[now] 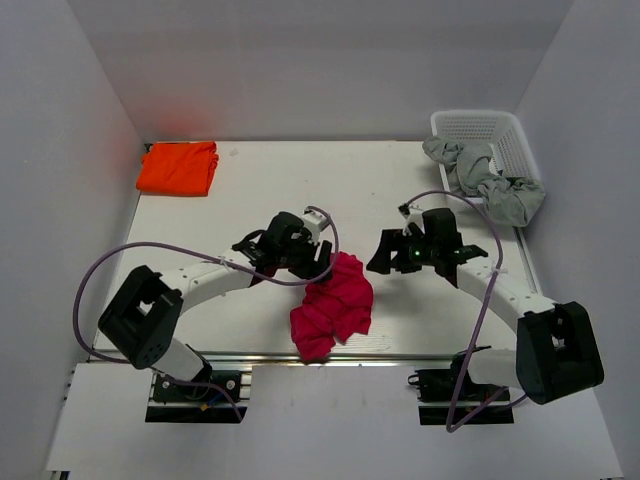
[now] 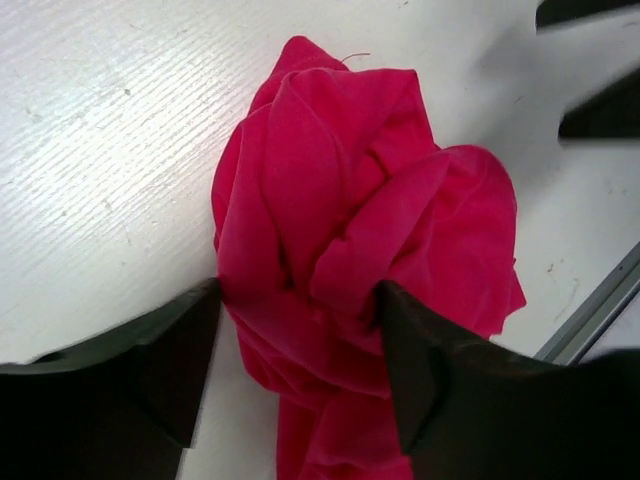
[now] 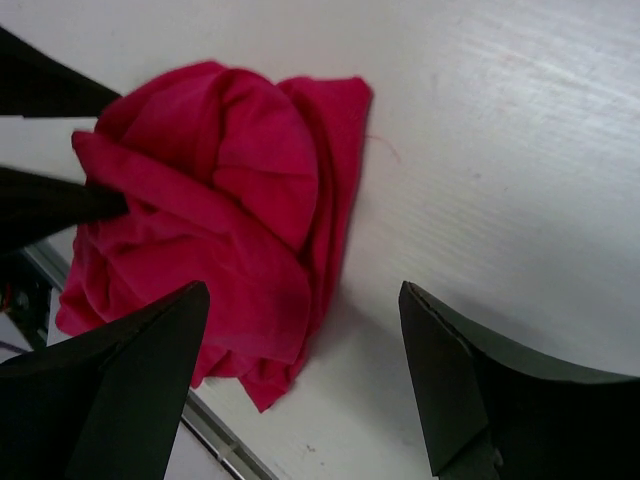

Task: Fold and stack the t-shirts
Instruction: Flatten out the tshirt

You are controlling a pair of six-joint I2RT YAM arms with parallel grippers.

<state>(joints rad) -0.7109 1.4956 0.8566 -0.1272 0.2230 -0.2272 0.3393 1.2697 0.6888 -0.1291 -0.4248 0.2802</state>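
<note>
My left gripper point(image 2: 295, 310) straddles the magenta t-shirt point(image 1: 333, 305) at the table's point(image 1: 260, 190) near edge, whether pinching I cannot tell; my right gripper point(image 3: 303, 290) hangs spread alongside.

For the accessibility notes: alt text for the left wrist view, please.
A crumpled magenta-red t-shirt lies bunched on the white table. The left claw has its two dark fingers apart, one on either side of the shirt's near folds, against the cloth.

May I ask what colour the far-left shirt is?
The shirt is orange, clearest in the top external view.
</note>
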